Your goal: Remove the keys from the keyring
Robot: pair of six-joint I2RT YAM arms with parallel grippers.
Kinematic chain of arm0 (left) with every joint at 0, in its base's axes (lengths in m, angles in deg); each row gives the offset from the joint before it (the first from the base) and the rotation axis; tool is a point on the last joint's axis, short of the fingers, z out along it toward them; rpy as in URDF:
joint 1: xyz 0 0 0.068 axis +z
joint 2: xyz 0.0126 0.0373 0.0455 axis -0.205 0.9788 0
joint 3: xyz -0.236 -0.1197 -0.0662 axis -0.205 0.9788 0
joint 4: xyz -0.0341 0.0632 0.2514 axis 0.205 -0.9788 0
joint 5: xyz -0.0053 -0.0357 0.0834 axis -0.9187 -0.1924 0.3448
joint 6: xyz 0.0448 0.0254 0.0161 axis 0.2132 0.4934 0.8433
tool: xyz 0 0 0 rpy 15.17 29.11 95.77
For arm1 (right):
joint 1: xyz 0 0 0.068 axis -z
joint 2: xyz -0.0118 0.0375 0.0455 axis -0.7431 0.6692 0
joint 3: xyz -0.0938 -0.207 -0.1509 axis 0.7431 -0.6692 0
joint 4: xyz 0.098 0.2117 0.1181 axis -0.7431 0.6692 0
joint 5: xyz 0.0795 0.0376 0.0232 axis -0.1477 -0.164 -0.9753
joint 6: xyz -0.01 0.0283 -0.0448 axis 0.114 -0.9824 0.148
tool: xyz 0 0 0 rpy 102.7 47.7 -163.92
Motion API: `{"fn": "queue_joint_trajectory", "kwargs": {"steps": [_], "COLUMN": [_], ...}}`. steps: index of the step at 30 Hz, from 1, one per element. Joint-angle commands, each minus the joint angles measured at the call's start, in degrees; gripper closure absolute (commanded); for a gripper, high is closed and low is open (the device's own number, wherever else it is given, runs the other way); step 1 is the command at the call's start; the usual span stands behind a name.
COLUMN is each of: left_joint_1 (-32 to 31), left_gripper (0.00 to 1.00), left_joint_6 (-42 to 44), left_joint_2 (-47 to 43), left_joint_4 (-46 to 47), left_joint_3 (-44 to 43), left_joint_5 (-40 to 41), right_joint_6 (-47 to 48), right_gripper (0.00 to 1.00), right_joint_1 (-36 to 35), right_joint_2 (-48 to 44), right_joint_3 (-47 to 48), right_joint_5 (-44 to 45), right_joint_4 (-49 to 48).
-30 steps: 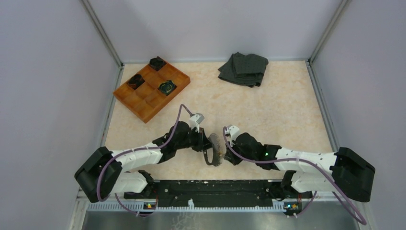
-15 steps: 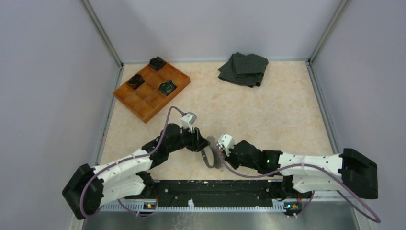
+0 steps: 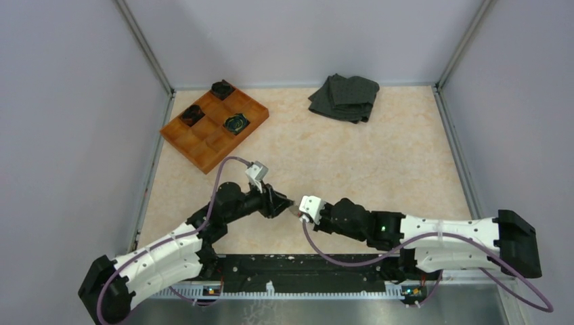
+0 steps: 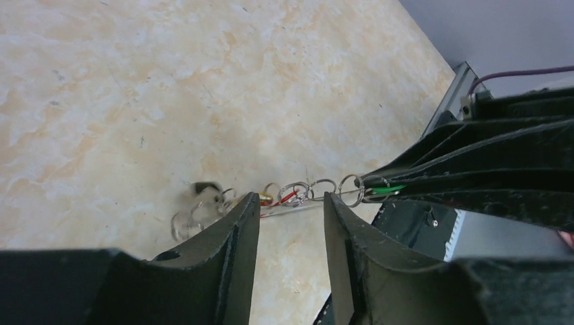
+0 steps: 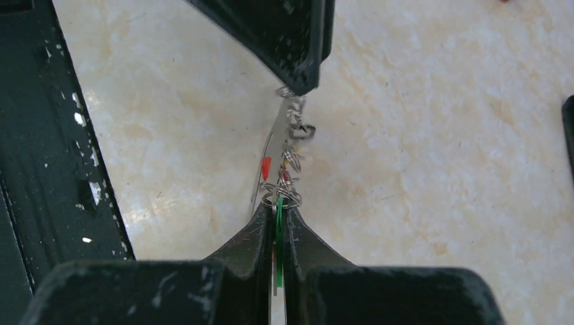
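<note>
Right wrist view: our right fingers (image 5: 265, 223) clench the keyring (image 5: 276, 132), hung above the bench's (image 5: 440, 135) near edge. Left fingers (image 4: 247, 217) stand released astride it, keys (image 4: 206, 196) dangling. Next, we judge, regrip one key and slide it off.

Pale walls box in a marbled tabletop (image 3: 379, 156).
Lavender-grey panels (image 3: 304, 34) meet at aluminium corner posts (image 3: 144, 47) under even light; an orange tray (image 3: 210, 143) and a dark folded cloth (image 3: 344, 98) sit near the far edge.
</note>
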Motion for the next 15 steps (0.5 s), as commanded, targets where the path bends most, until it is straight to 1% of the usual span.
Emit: {"fn": "queue_joint_trajectory", "kwargs": {"steps": [1,3,8,12,15], "left_joint_1": [0.2,0.1,-0.1,-0.5,-0.7], "left_gripper": [0.58,0.61,0.62,0.60,0.57], "left_joint_6": [2.1,3.4,7.0,10.5,11.8], "left_joint_2": [-0.2,-0.5,-4.0,-7.2,-8.2], "left_joint_4": [10.0,15.2,28.3,35.9,40.5], "left_joint_3": [2.9,5.1,11.5,14.5,15.4], "left_joint_5": [-6.5,-9.2,-14.7,-18.1,-20.4], "right_joint_6": [5.0,5.4,5.0,4.5,4.5], "right_gripper": [1.00,1.00,1.00,1.00,1.00], "right_joint_1": [-1.3,-1.4,-1.5,-1.6,-1.7], "right_joint_2": [-3.5,-5.0,-8.2,-10.0,-11.4], "right_joint_3": [5.0,5.6,6.7,8.0,9.4], "right_joint_5": [-0.9,-2.3,-7.9,-13.3,-17.3], "right_joint_4": [0.2,1.7,3.9,5.7,6.6]}}
